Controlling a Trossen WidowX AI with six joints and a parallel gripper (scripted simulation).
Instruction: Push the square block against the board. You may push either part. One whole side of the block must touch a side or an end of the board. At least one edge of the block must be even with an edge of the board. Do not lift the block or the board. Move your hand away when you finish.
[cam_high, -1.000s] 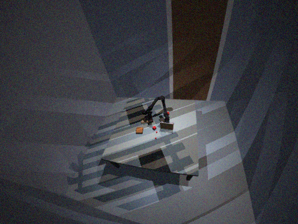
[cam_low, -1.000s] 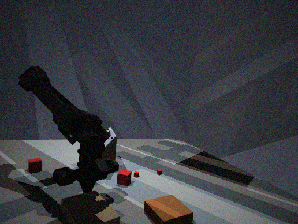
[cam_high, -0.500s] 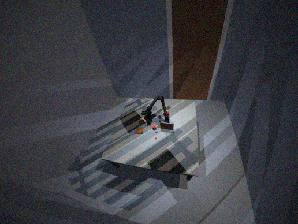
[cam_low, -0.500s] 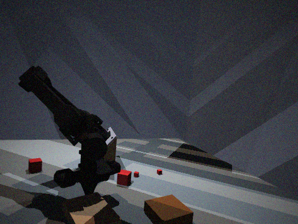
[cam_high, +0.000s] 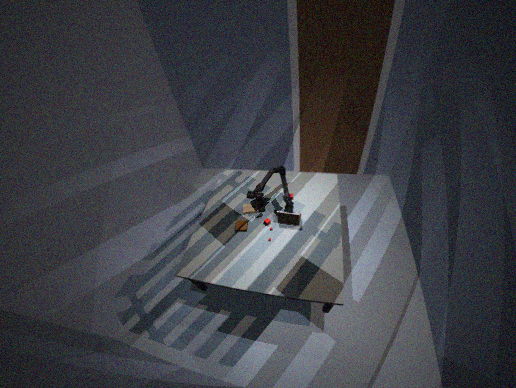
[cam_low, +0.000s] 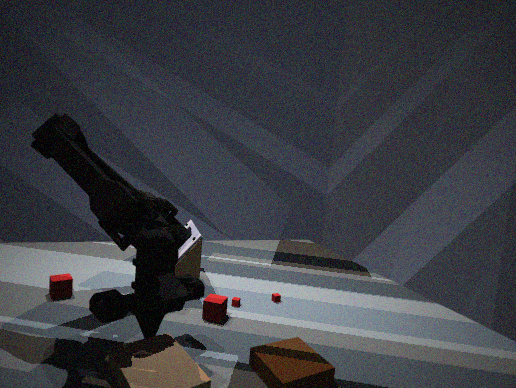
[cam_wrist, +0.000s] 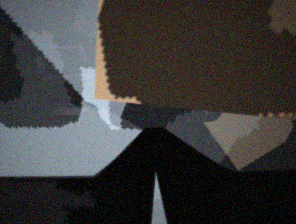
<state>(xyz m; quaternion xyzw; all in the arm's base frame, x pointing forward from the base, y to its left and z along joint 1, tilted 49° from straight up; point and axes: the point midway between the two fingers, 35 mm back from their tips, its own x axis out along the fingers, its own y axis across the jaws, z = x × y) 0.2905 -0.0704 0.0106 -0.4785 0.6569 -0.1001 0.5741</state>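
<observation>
low over the tabletop (cam_low: 380, 320), black gripper (cam_low: 149, 327) pointing down, fingers pinched fully together with nothing between them. tip right at the near edge of a tan flat piece (cam_low: 160, 367), probably the board; contact itself lost in shadow. in the wrist view, same tan piece (cam_wrist: 200, 55) filling the upper frame, its lower edge just ahead of the closed tip (cam_wrist: 156, 150), slightly skewed. darker brown piece (cam_low: 291, 363), likely the square block, well apart to the right, a bare strip of tabletop between the two. red cube (cam_low: 215, 307) and two tiny red cubes (cam_low: 235, 301) behind that strip. upright brown box (cam_low: 190, 257) behind the arm.
</observation>
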